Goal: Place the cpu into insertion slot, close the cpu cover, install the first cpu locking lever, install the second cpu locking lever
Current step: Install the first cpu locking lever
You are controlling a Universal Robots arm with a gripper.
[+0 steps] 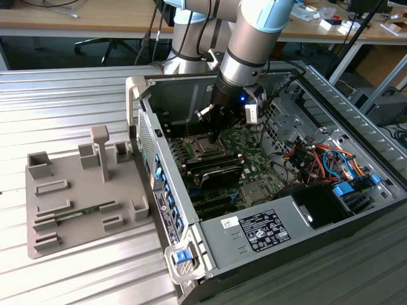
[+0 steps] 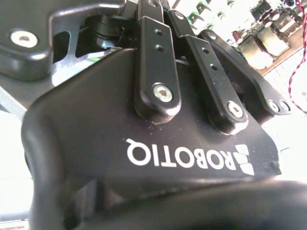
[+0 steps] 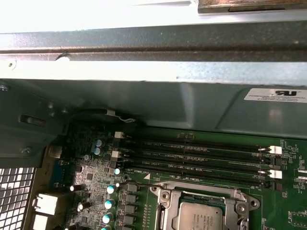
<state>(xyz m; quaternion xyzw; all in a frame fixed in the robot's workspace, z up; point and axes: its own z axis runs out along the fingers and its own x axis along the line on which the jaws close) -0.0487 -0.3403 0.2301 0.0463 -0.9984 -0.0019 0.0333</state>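
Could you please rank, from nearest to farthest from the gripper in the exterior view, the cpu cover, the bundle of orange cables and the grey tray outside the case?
1. The cpu cover: on the board right below the gripper.
2. The orange cables: inside the case, toward the exterior view's right.
3. The grey tray: outside the case, on the exterior view's left.

Logo lettering on the gripper; printed label on case wall.

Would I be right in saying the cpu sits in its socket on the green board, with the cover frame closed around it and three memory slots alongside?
Not quite: the first wrist view shows four memory slots, not three. The cpu sits in its socket with the cover frame closed around it.
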